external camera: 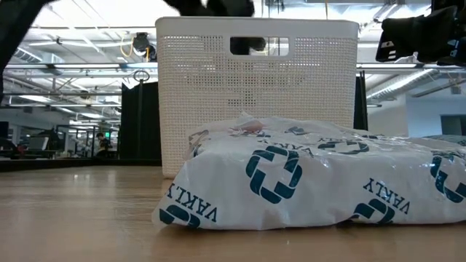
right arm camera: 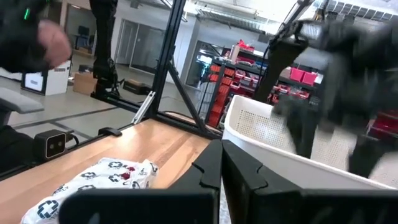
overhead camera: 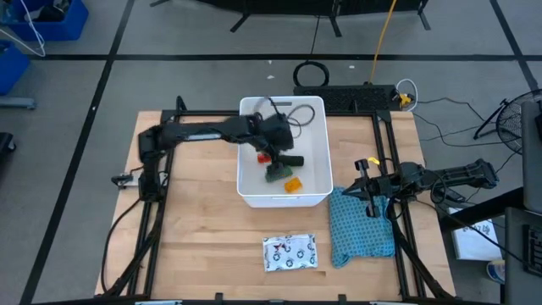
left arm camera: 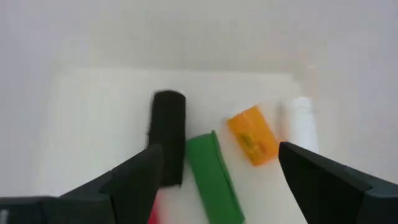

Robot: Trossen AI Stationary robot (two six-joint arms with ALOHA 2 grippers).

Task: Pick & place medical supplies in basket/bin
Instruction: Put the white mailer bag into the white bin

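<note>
My left gripper (left arm camera: 221,154) hangs open inside the white bin (overhead camera: 315,110), above the items on its floor and touching none. In the left wrist view a black piece (left arm camera: 169,134), a green piece (left arm camera: 214,180), an orange block (left arm camera: 252,135), a white bottle (left arm camera: 301,119) and a bit of red (left arm camera: 153,215) lie below it. The flat white pouch (overhead camera: 290,252) lies on the table near the near edge and fills the front of the low view (external camera: 313,175). My right gripper (right arm camera: 221,167) is shut, waiting above the teal cloth (overhead camera: 362,227) at the table's right.
The bin (external camera: 256,87) stands at the middle of the table's far half, its handle slot (external camera: 258,46) facing the near side. The teal cloth lies right of the bin and of the pouch. Bare wood (overhead camera: 195,229) stretches left of the pouch. Frame rails (overhead camera: 148,220) run along the table's sides.
</note>
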